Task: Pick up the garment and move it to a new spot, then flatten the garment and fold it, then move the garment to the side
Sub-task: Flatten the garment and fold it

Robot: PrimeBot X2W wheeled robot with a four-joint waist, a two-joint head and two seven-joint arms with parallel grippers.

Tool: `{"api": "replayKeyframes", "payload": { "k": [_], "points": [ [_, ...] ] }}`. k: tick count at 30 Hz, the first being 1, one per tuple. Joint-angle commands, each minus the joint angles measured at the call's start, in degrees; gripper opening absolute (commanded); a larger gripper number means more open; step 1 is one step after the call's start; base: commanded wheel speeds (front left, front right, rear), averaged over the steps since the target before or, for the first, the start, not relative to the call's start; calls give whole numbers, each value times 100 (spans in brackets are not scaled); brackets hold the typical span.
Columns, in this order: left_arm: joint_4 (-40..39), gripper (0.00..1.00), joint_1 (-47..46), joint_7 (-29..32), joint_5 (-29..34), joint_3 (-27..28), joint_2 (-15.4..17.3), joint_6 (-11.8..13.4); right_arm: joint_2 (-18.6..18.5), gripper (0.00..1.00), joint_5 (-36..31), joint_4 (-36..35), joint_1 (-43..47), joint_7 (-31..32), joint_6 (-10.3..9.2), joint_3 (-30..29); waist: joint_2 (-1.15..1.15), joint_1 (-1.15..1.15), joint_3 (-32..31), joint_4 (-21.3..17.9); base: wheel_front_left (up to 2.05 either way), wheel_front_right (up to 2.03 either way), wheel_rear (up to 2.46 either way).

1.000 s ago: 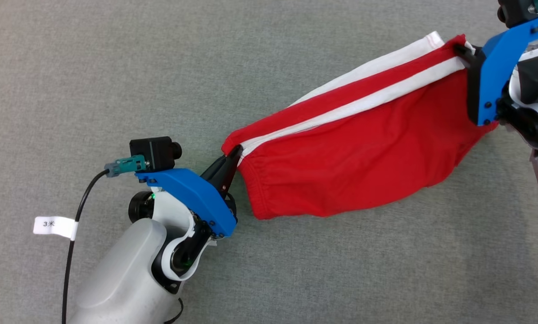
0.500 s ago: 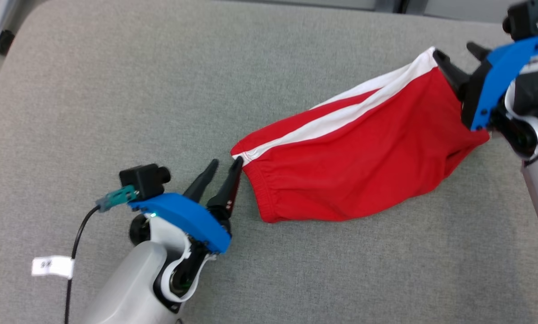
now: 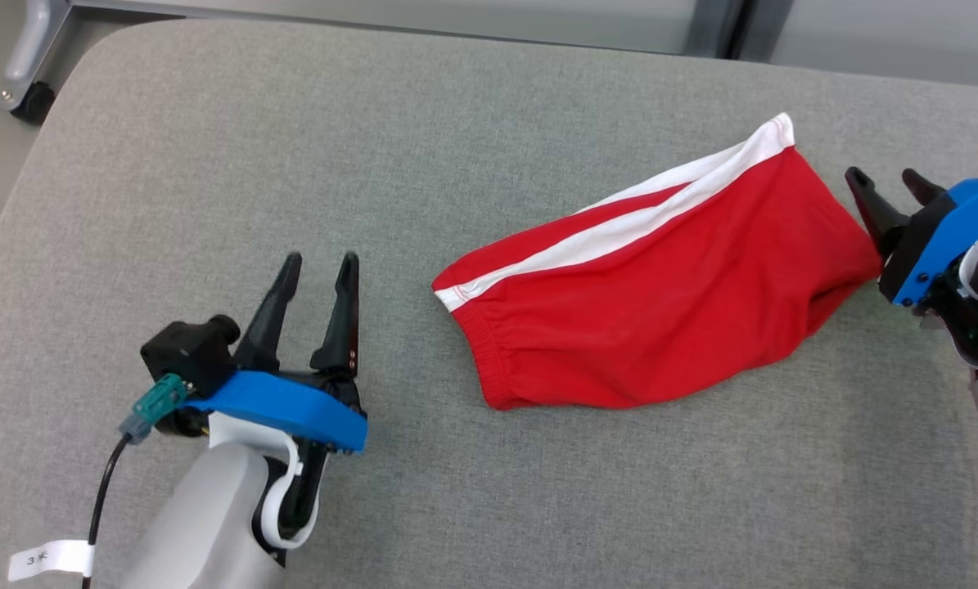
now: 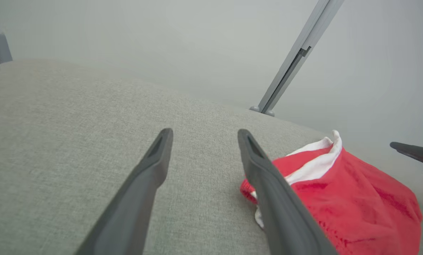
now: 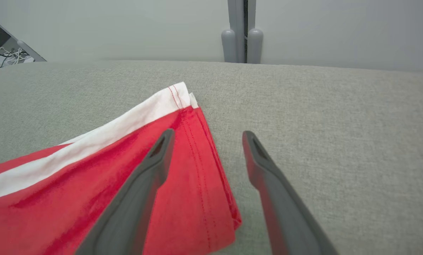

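**Both grips released: the shorts are down at the new spot**

A second ago, each of my 2 grippers was pinched shut on 1 end of the red cotton shorts with white side stripes (image 3: pixel 644 311), holding them stretched between my arms. Now my left gripper (image 3: pixel 320 260) and my right gripper (image 3: pixel 881 176) both stand with their fingers spread wide, and neither holds anything.

The shorts lie loose on the grey woven-fabric tabletop (image 3: pixel 210 164), right of centre in the head view. Their long axis runs from the gathered waistband at 8 o'clock to the hemmed leg end at 2 o'clock. My left gripper has drawn back to 9 o'clock of the waistband and is clearly apart from it. My right gripper sits at 3 o'clock of the leg end, its nearer finger just beside the cloth. I cannot tell whether that finger brushes it.

My head has also tilted since then, so I will not read the shorts' shift within the picture as a slide across the table.

I judge the carry-and-place step done. The cloth is not yet flat: its lower edge bows outward, and soft creases run across the red panel. Flattening comes next, and that will need fresh grips on the corners. The risk there is pinching only 1 of the doubled layers.
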Motion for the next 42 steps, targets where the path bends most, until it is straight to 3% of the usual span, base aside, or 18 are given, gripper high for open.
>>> {"api": "replayKeyframes", "payload": {
  "k": [1, 7, 17, 18, 19, 20, 31, 36, 42],
  "points": [
    [-102, 100, 28, -25, 254, 140, -46, 11, -3, 100, -67, 46, -18, -104, 3, -70, 0, 1, 83, 58, 0, 0, 0],
    [-468, 100, 182, -29, 1311, 572, -265, -104, 85, 100, -330, 376, -270, -178, 3, -280, 0, 1, 358, 248, 0, 0, 0],
    [-589, 100, 245, -31, 1956, 1012, -583, -308, 330, 100, -1126, 1225, -564, 245, 2, -346, 0, 1, 528, 398, 0, 0, 0],
    [-588, 100, 262, -30, 1992, 1051, -602, -322, 396, 96, -1130, 1286, -518, 313, 4, -321, 0, 1, 510, 390, 0, 0, 0],
    [-572, 100, 288, -31, 2013, 1080, -624, -327, 469, 33, -1115, 1302, -479, 353, 10, -285, 0, 1, 490, 377, 0, 0, 0],
    [-552, 100, 315, -30, 2038, 1107, -639, -336, 512, 0, -1092, 1269, -437, 323, 10, -247, 0, 1, 459, 351, 0, 0, 0],
    [-307, 100, 696, -30, 2245, 1313, -456, -402, 496, 0, -1020, 768, 214, -494, 2, -610, 0, 1, -182, -154, 0, 0, 0],
    [-215, 100, 816, -30, 2221, 1312, -402, -415, 455, 0, -1238, 549, 595, -503, 2, -956, 0, 1, -464, -315, 0, 0, 0],
    [-201, 100, 988, -31, 2181, 1286, -316, -423, 451, 0, -1949, -13, 1142, -223, 2, -1459, 0, 1, -785, -463, 0, 0, 0]
  ]
}}
